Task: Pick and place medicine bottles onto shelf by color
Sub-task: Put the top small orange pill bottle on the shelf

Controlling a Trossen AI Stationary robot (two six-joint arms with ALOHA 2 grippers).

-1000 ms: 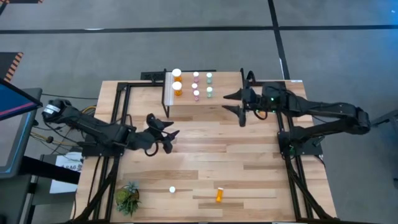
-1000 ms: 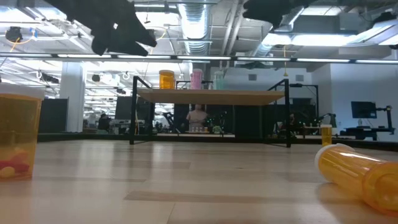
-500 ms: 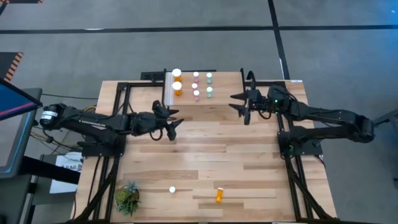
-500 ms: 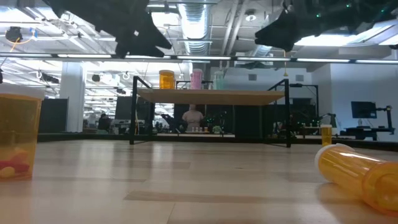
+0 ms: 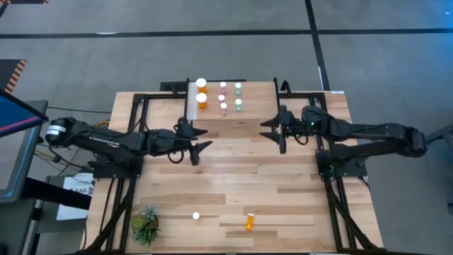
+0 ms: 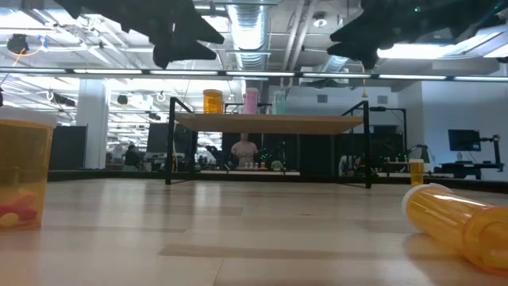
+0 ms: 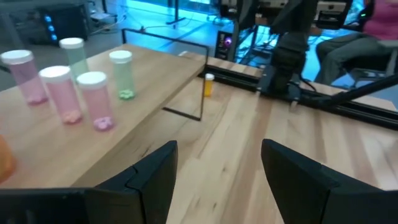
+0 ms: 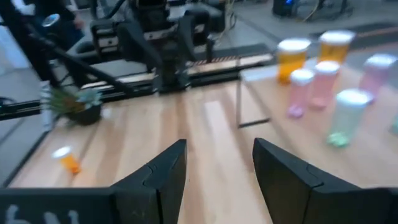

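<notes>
Both grippers, left gripper [image 5: 195, 147] and right gripper [image 5: 274, 132], are held open and empty; bottles on the shelf [image 5: 249, 106] could be knocked over.

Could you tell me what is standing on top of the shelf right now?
On the shelf stand seven capped bottles: two orange bottles by the white strip, three pink bottles in the middle, two green bottles beyond. None hides another from above; the space underneath is covered.
</notes>
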